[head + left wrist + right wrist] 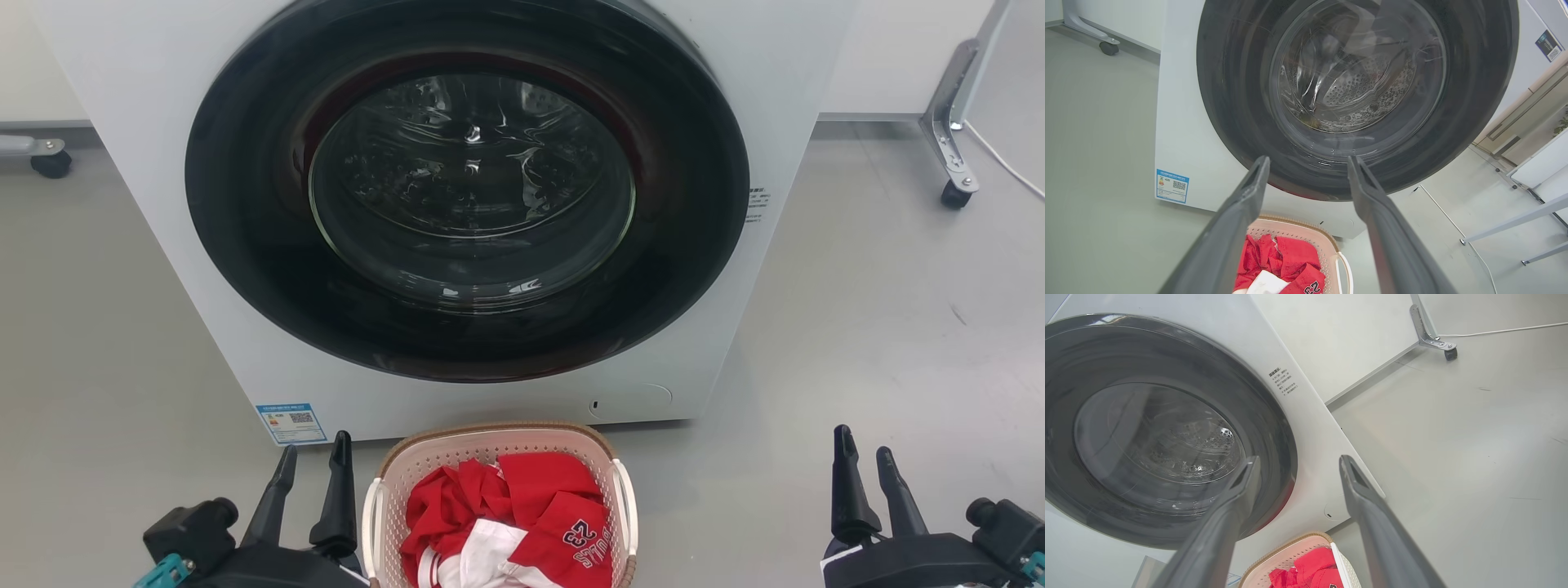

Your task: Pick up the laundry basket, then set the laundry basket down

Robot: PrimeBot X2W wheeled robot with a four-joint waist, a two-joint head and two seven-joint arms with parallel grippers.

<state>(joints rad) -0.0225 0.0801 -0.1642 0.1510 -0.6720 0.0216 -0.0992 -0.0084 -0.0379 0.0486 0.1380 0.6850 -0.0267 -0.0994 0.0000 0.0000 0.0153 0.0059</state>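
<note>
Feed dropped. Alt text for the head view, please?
A cream laundry basket of red and white clothes sits on the floor before a white washing machine. The open left pincer is close beside it; the open right pincer stands farther off.

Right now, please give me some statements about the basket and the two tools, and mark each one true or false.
1. The laundry basket stands on the floor before the washing machine. True.
2. The basket is empty. False: red and white clothes lie in it.
3. The left tool and the right tool are both open. True.
4. The right tool grips a basket handle. False: it is apart from the basket, holding nothing.
</note>
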